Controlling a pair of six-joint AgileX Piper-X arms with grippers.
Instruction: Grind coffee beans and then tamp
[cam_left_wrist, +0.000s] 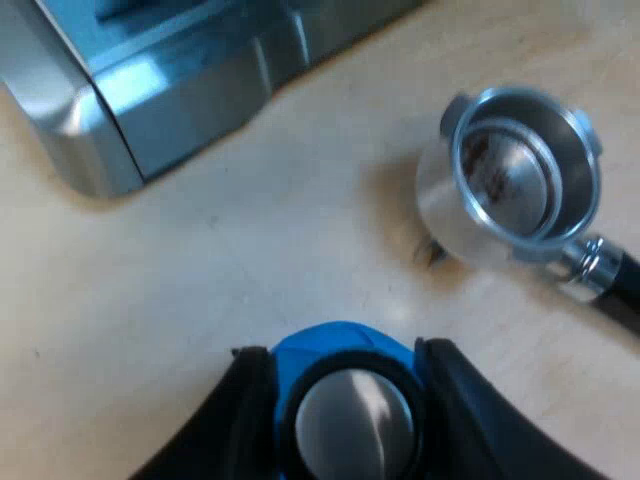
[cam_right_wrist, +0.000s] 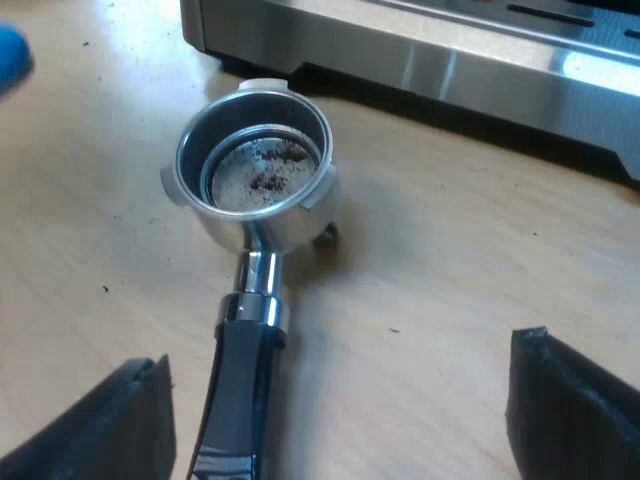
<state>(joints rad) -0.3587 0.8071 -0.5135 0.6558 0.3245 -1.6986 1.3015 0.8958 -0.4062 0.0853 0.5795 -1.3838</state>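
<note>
The metal holder (cam_left_wrist: 523, 178) lies loose on the wooden table, its basket up and its dark handle (cam_left_wrist: 625, 288) running off from it. A few coffee grounds stick inside the basket (cam_right_wrist: 258, 170). My left gripper (cam_left_wrist: 343, 420) is shut on the blue tamper (cam_left_wrist: 350, 410), whose round metal face shows between the black fingers; it is a short way off from the holder. My right gripper (cam_right_wrist: 340, 410) is open, one finger to each side of the holder's handle (cam_right_wrist: 240, 390), and it touches nothing.
The espresso machine's steel base (cam_left_wrist: 160, 90) stands on the table close by, its front edge (cam_right_wrist: 450, 70) just beyond the holder. A bit of blue (cam_right_wrist: 12, 55) shows past the holder. Bare wood lies between tamper and holder.
</note>
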